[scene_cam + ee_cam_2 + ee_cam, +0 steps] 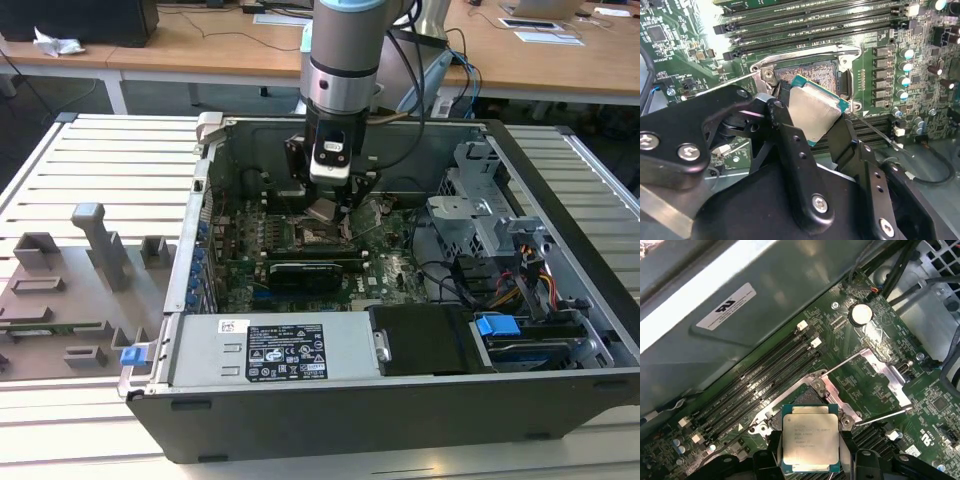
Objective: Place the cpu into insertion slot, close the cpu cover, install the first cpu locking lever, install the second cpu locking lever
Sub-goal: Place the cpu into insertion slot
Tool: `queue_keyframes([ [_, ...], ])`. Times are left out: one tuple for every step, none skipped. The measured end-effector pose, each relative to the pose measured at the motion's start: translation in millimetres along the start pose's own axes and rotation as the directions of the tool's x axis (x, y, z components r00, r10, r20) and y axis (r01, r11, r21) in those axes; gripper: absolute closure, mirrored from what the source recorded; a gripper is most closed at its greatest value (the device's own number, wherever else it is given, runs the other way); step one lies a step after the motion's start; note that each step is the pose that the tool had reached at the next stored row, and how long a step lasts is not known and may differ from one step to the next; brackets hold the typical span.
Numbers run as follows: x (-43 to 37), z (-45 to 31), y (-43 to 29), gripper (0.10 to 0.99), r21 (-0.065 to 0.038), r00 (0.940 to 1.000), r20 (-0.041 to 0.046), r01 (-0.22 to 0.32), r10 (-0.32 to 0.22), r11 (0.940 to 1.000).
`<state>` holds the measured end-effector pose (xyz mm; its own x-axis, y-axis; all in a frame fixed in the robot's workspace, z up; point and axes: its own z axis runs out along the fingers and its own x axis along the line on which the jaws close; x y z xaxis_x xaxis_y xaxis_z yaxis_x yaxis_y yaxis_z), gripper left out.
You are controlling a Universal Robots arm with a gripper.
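- Clamping the cpu (810, 442) by two opposite edges, the hand (812, 125) is hovering just above the insertion slot (812, 70).
- The cpu cover (888, 374) is lying swung open beside it.

cpu (810, 442): dull silver-grey top, faint dark print, green rim
insertion slot (807, 70): dark pin field, silver surround
cpu cover (887, 375): bright silver
motherboard (865, 395): green, fine pale traces
memory slots (760, 385) on motherboard: black, white end clips
coin cell (861, 313) on motherboard: silver
gripper fingers (792, 150): black, silver screws
case (560, 200) around motherboard: grey inside, black shell
tab (497, 325) beside motherboard: blue
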<state>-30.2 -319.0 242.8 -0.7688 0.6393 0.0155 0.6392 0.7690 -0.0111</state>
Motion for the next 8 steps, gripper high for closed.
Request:
queue_keyframes([
  [0.0,0.0,0.0,0.545,0.000,0.9999,-0.0001,-0.012,0.012,0.9999],
  [0.0,0.0,0.0,0.545,0.000,0.9997,-0.0002,-0.025,0.025,0.9997],
  [0.0,0.0,0.0,0.545,0.000,0.9995,-0.0002,-0.032,0.032,0.9995],
  [0.0,0.1,0.0,0.545,0.000,0.9991,-0.0001,-0.041,0.041,0.9991],
  [0.0,0.0,0.0,0.545,0.000,0.9986,0.0000,-0.052,0.052,0.9986],
  [0.0,0.0,-0.1,0.545,0.000,0.9982,0.0000,-0.060,0.060,0.9982],
  [0.0,0.1,0.0,0.545,0.000,0.9978,0.0001,-0.066,0.066,0.9978],
  [0.0,0.1,0.0,0.545,0.000,0.9970,0.0000,-0.077,0.077,0.9970],
])
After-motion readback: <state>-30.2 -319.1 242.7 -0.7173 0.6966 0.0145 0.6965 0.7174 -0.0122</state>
